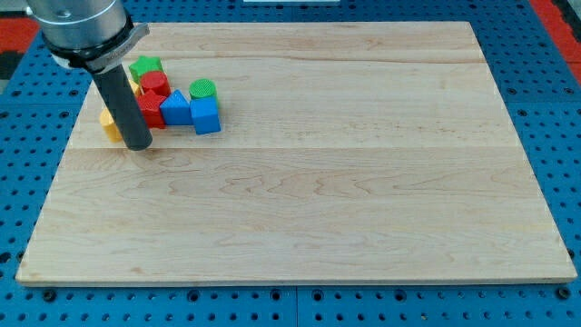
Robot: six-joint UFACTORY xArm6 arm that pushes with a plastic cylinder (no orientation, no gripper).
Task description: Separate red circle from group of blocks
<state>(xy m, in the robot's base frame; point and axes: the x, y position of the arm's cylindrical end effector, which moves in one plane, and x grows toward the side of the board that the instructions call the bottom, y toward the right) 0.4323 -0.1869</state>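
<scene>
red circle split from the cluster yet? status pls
Done: nothing visible. The red circle sits packed in the cluster near the view's top left, against the green star and the other red block, with the blue blocks and green circle to its right.
In hand: my tip is at the cluster's lower-left edge, by the yellow block.
Left: push the red circle clear.

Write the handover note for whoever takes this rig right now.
My tip rests on the board at the group's bottom-left edge, beside a yellow block.
Red circle sits in the cluster at the view's top left, touching the green star and another red block. Blue triangle, blue cube and green circle are to its right.
Done: nothing; the circle is still packed in.
Left: push it clear of the group.
</scene>
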